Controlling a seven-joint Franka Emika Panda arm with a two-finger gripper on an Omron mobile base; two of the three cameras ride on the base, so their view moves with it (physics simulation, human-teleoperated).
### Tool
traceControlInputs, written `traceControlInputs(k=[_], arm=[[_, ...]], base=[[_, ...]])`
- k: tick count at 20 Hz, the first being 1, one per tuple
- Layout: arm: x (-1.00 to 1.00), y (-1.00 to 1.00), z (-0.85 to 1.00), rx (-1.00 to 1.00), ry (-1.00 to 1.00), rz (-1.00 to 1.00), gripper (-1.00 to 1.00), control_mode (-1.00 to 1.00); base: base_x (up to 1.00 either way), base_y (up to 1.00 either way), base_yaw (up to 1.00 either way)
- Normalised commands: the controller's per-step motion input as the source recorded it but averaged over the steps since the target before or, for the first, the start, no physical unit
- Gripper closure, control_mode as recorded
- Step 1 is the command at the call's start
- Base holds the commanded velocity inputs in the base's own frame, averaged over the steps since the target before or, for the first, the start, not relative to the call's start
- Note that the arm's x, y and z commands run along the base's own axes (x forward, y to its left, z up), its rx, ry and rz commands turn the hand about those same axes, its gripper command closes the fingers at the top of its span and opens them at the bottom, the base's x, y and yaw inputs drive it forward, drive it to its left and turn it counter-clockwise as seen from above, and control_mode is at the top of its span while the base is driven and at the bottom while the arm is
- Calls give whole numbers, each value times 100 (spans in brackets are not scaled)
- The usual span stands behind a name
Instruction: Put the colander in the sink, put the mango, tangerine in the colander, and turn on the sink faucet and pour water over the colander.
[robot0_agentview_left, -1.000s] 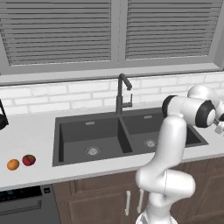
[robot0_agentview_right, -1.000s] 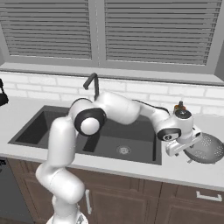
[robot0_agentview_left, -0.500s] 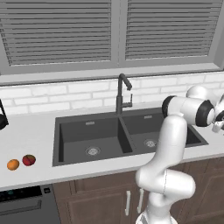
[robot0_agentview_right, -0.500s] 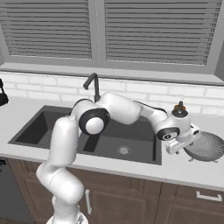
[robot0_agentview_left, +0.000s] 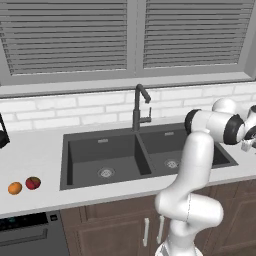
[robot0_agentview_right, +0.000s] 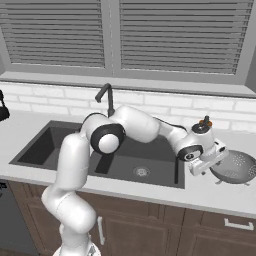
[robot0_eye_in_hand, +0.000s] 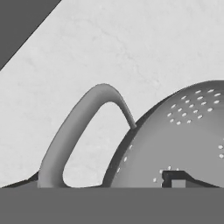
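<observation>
The silvery perforated colander (robot0_agentview_right: 237, 167) sits on the white counter right of the sink (robot0_agentview_right: 50, 145). My gripper (robot0_agentview_right: 217, 160) is down at its left rim. In the hand view the colander (robot0_eye_in_hand: 183, 135) looms very close, its loop handle (robot0_eye_in_hand: 74, 131) to the left, and one dark fingertip (robot0_eye_in_hand: 175, 178) shows against the bowl's wall; the jaws' gap is hidden. The dark red mango (robot0_agentview_left: 33, 182) and the orange tangerine (robot0_agentview_left: 15, 188) lie side by side on the counter left of the sink (robot0_agentview_left: 120, 150). The faucet (robot0_agentview_left: 137, 107) stands behind the basins, with no water running.
A small soap dispenser (robot0_agentview_right: 204, 125) stands on the counter behind my hand. The counter's front edge runs just below the colander. A dark object (robot0_agentview_left: 3, 136) sits at the far left of the counter. Closed window blinds hang above the tiled back wall.
The hand has edged slightly to the left. The colander has shifted slightly back and to the right; the fruit and the faucet stay where they were.
</observation>
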Motion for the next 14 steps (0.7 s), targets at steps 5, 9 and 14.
traceControlInputs(k=[5,9,14], arm=[[-1,-7,-4,0,2,-2,100,-100],[-11,-1,2,0,0,0,100,-100],[-36,12,20,0,0,0,100,-100]], base=[[0,0,0],[0,0,0],[0,0,0]])
